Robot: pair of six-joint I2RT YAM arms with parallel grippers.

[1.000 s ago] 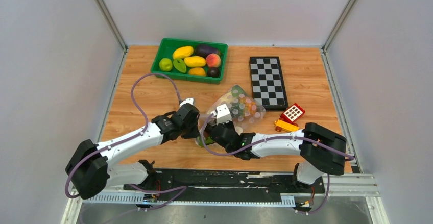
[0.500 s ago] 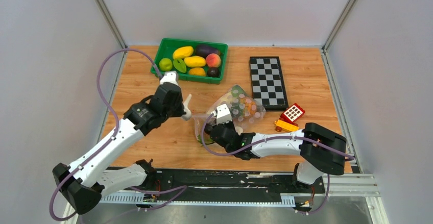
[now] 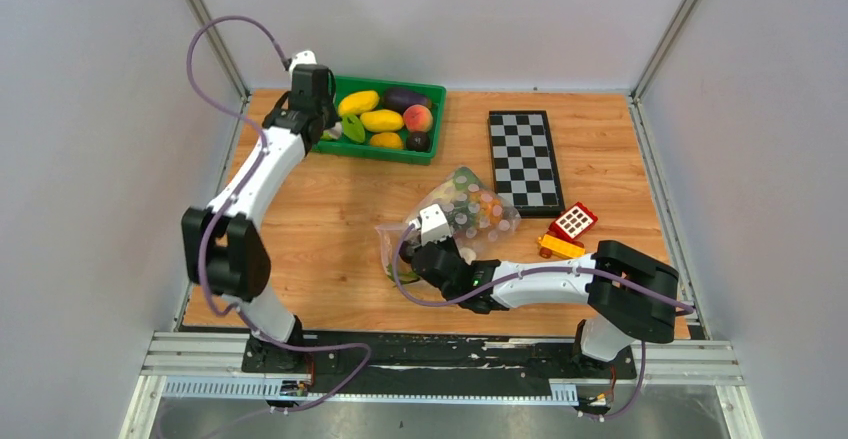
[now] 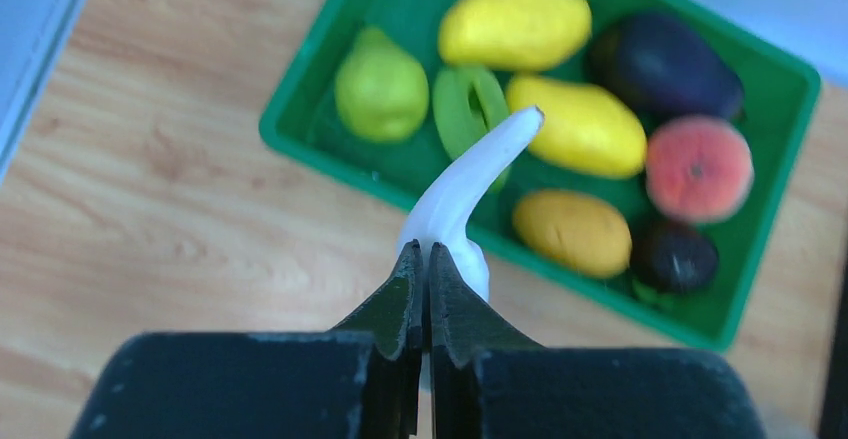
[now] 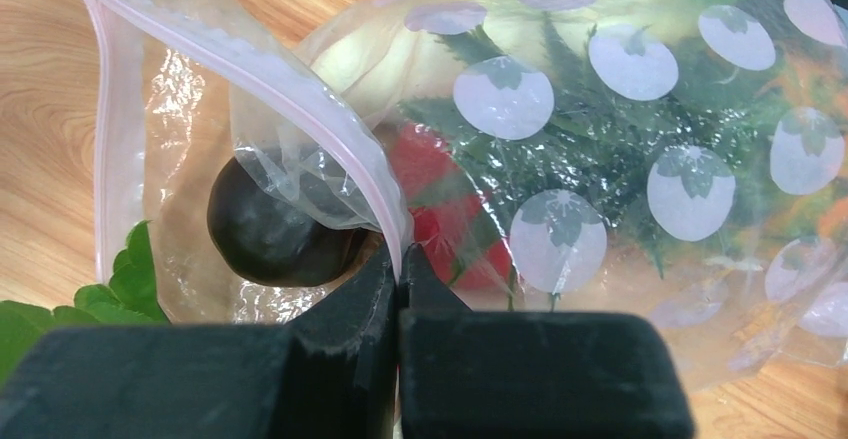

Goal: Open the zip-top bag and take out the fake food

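Observation:
The zip-top bag (image 3: 465, 209) lies mid-table, clear with pale dots, its pink zip strip (image 5: 300, 99) open. My right gripper (image 5: 398, 259) is shut on that zip edge at the bag's mouth, near the table's front in the top view (image 3: 415, 254). Inside show a dark round piece (image 5: 270, 234), something red (image 5: 440, 219) and green leaves. A leafy green piece (image 5: 120, 289) lies just outside the mouth. My left gripper (image 4: 422, 249) is shut on the long white radish (image 4: 470, 174), held over the near-left edge of the green tray (image 4: 330, 159).
The green tray (image 3: 385, 154) at the back left holds a green pear (image 4: 380, 89), yellow fruits, a purple eggplant and a peach. A chessboard (image 3: 522, 159) lies at the back right. A red-yellow toy block car (image 3: 568, 229) sits right of the bag.
My left arm has swung from the bag's mouth to the back left, carrying the white radish to the green tray. The right gripper has kept its hold on the bag.

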